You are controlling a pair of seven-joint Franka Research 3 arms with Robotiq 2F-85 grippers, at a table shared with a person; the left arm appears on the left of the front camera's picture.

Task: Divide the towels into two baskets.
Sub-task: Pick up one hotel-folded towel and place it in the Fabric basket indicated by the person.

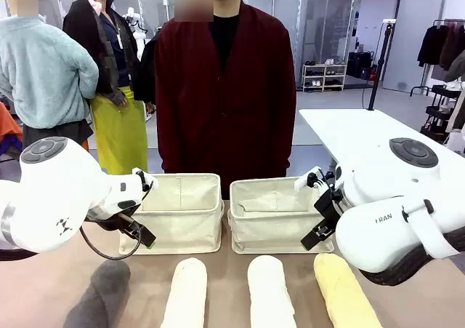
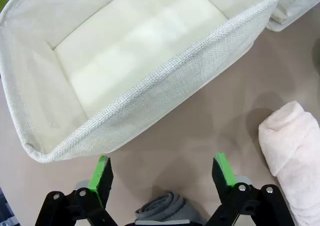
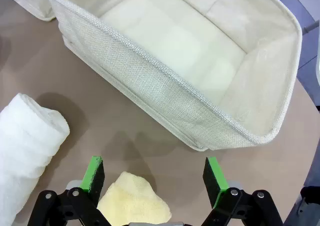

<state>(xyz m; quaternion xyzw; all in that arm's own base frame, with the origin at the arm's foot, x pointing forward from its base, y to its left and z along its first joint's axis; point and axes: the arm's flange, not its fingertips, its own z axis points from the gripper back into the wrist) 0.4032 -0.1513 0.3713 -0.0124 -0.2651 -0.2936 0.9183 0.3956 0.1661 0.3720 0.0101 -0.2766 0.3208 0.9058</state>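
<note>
Two cream canvas baskets stand side by side mid-table, the left basket (image 1: 182, 222) and the right basket (image 1: 276, 226), both empty. Four rolled towels lie in a row along the near edge: dark grey (image 1: 102, 295), cream (image 1: 185, 292), white (image 1: 270, 292), pale yellow (image 1: 345, 292). My left gripper (image 1: 144, 235) hangs open by the left basket's front left corner. In the left wrist view the gripper (image 2: 162, 173) is above the dark grey towel's end (image 2: 165, 208), with the basket rim (image 2: 165, 80) ahead. My right gripper (image 1: 314, 235) is open too, and the right wrist view shows it (image 3: 152, 178) over the pale yellow towel (image 3: 132, 201).
A person in a dark red cardigan (image 1: 225, 88) stands at the far side behind the baskets. A white table (image 1: 363, 128) sits at the back right. The cream towel (image 2: 295, 151) lies right of my left fingers, and the white towel (image 3: 27, 141) left of my right fingers.
</note>
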